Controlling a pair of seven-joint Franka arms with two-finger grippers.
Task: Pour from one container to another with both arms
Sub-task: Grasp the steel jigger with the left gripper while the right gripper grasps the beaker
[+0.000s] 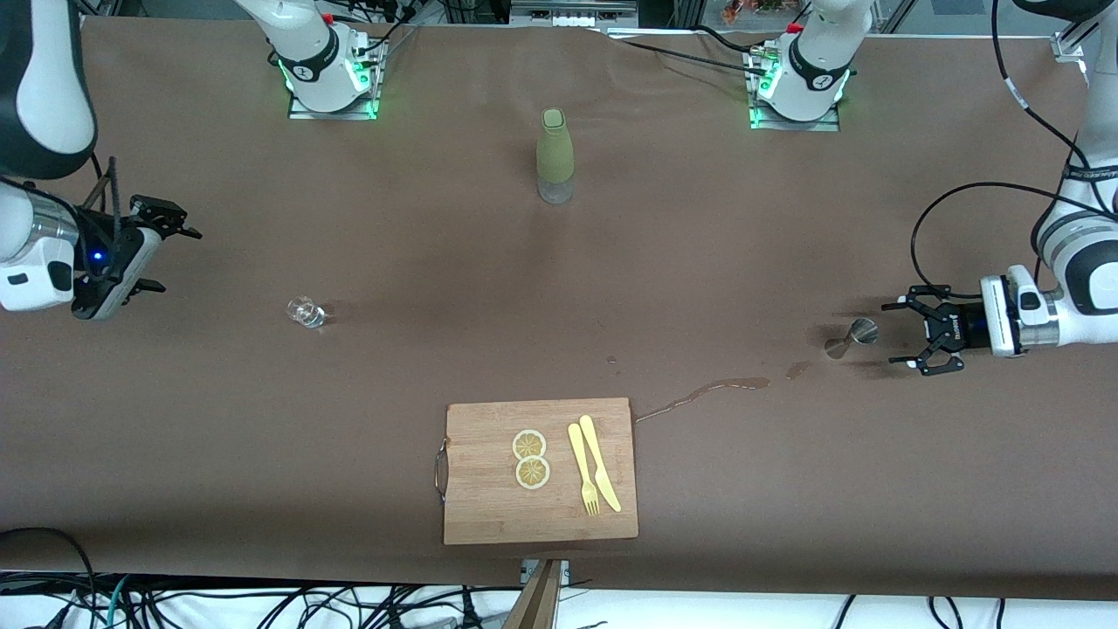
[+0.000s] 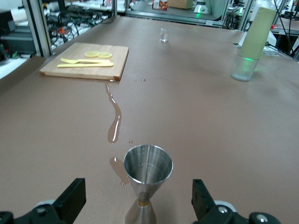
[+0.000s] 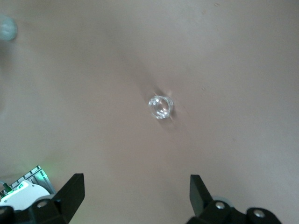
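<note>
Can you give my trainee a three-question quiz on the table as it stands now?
1. True or false: the left gripper is shut on the jigger.
2. What lies on the board? A) two lemon slices, a fork and a knife; B) a spoon; C) the glass.
3. Which container is the right gripper nearest to?

Key
1. False: it is open, level with the jigger and just short of it.
2. A: lemon slices, fork, knife.
3. The small glass; the bottle stands near the bases.

Silver jigger [image 1: 854,336], green bottle [image 1: 555,155], brown table [image 1: 349,419].
</note>
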